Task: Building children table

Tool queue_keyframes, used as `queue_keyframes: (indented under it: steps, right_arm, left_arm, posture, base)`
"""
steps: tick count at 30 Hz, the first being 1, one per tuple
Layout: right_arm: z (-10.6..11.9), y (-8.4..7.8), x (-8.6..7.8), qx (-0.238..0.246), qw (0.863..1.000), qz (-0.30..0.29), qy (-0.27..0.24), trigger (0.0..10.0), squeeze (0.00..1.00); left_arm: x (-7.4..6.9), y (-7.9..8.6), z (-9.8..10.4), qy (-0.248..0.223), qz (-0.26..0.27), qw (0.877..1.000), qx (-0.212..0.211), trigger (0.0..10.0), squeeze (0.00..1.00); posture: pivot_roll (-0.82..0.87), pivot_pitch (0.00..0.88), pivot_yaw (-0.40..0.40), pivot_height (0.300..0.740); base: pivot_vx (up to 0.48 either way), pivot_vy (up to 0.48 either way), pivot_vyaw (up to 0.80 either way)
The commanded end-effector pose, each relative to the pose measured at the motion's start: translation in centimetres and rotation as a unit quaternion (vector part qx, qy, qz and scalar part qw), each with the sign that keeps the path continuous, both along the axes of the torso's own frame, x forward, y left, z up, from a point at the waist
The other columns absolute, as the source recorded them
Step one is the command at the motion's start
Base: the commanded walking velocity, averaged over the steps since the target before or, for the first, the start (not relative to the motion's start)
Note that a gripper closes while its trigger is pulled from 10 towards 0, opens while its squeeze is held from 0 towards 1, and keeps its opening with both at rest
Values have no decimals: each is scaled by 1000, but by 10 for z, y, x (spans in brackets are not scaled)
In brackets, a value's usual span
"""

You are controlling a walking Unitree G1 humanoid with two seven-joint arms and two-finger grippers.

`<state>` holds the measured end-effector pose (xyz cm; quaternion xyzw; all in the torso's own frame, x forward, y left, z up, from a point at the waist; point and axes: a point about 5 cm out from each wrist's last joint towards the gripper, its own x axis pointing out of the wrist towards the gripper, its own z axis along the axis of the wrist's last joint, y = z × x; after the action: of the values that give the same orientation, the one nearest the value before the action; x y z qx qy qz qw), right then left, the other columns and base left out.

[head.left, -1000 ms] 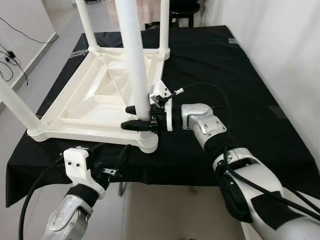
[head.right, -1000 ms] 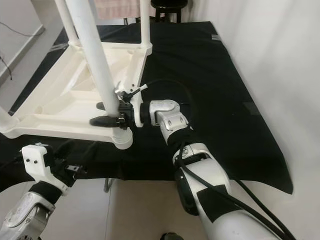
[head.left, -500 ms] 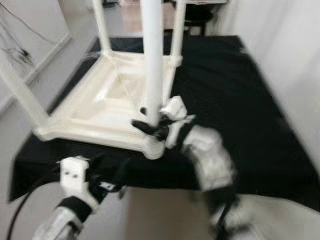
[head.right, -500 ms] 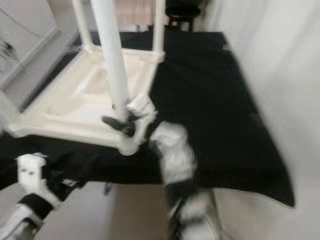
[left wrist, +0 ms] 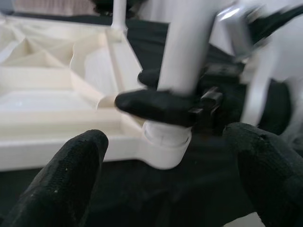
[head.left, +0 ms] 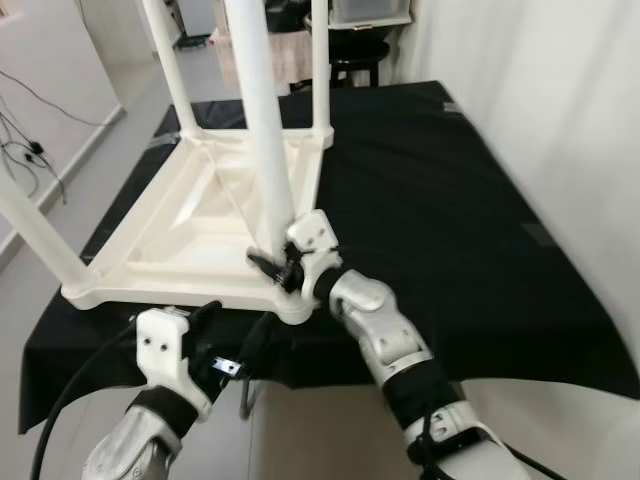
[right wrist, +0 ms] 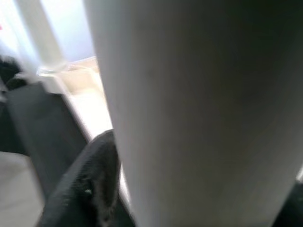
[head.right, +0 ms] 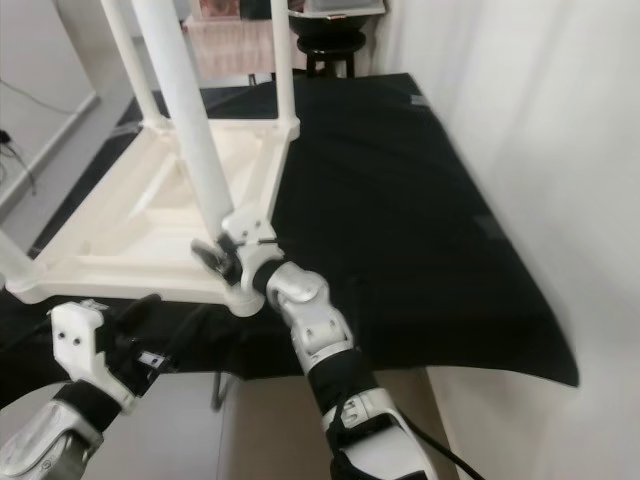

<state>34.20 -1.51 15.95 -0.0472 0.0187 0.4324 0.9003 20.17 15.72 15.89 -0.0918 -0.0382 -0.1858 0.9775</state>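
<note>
A white children's table [head.left: 190, 215] lies upside down on a black-covered worktop [head.left: 430, 200], with its legs pointing up. My right gripper [head.left: 272, 268] is shut on the near right leg [head.left: 258, 120], just above its round socket [head.left: 292, 305] at the table's front corner. In the right wrist view that leg [right wrist: 199, 104] looms close, with one black finger [right wrist: 90, 189] beside it. My left gripper [head.left: 230, 328] hovers open, low in front of the worktop's edge. Its fingertips [left wrist: 71, 179] spread wide and face the socket [left wrist: 165, 146] and the right gripper's fingers [left wrist: 156, 105].
Three other legs stand up at the far left [head.left: 165, 60], far right [head.left: 320, 60] and near left [head.left: 35, 235] corners. A white wall [head.left: 560, 100] runs along the right. A black stool [head.left: 360, 48] stands behind the worktop. Cables [head.left: 25, 150] lie on the floor at left.
The camera has shifted and blurred in between. My right arm now reaches the leg from below and in front instead of from the right, still gripping it. The left gripper has barely moved.
</note>
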Motion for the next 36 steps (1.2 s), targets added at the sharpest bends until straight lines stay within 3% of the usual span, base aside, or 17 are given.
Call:
queue_keyframes:
  steps: [1,2,3,13,14,17,18,21,27,31,32,34,35,36]
  right_arm:
    - [20,21,-5,34,998,61,-11,10000,1000]
    - [20,21,-5,34,998,61,-11,10000,1000]
    - [28,17,-4,43,989,141,-10,10000,0]
    - [27,4,11,-5,968,251,-7,10000,0]
    - [29,2,13,-5,967,256,-1,1725,0]
    - [31,-1,15,-2,964,264,7,1725,0]
    - [31,-2,16,-3,964,267,9,0,0]
    - [32,-7,19,-4,964,264,13,0,0]
    - [25,-34,24,-30,971,236,0,0,0]
    - [4,-59,22,-57,984,166,13,0,0]
    - [-22,-46,3,-47,997,52,39,0,0]
    - [-40,-49,-25,-34,989,-123,69,0,0]
    - [-42,-52,-31,-33,983,-163,76,0,0]
    - [-42,-52,-31,-33,983,-163,76,0,0]
  left_arm:
    - [2,4,-2,1,12,1000,9,10000,0]
    - [2,4,-2,1,12,1000,9,10000,0]
    - [3,2,-3,2,11,1000,8,10000,0]
    - [3,-2,-6,1,10,1000,1,10000,0]
    - [3,-4,-7,1,9,1000,0,10000,0]
    - [3,-6,-8,1,9,1000,0,10000,0]
    - [3,-6,-8,1,9,1000,-1,10000,0]
    - [3,-8,-8,1,7,1000,-2,10000,0]
    - [1,-10,-7,-2,3,1000,-8,10000,0]
    - [-2,-7,-6,-2,3,1000,-8,10000,0]
    - [-2,-5,-5,-2,2,1000,-9,10000,0]
    - [-2,-3,-4,-2,0,1000,-10,10000,0]
    - [-2,-3,-4,-2,0,1000,-10,10000,0]
    - [-2,-3,-4,-2,0,1000,-10,10000,0]
  posture:
    - [54,120,15,740]
    - [54,120,15,740]
    - [64,104,9,740]
    - [92,78,-22,740]
    - [94,70,-25,740]
    - [94,69,-26,740]
    - [94,69,-26,740]
    - [88,61,-26,740]
    - [61,71,-18,740]
    - [60,85,-10,740]
    - [37,97,-1,740]
    - [37,97,-1,740]
    - [37,97,-1,740]
    - [37,97,-1,740]
  base:
    - [0,0,0]
    - [0,0,0]
    - [0,0,0]
    - [0,0,0]
    - [0,0,0]
    - [0,0,0]
    - [0,0,0]
    - [0,0,0]
    - [0,0,0]
    - [0,0,0]
    - [0,0,0]
    - [0,0,0]
    - [0,0,0]
    - [0,0,0]
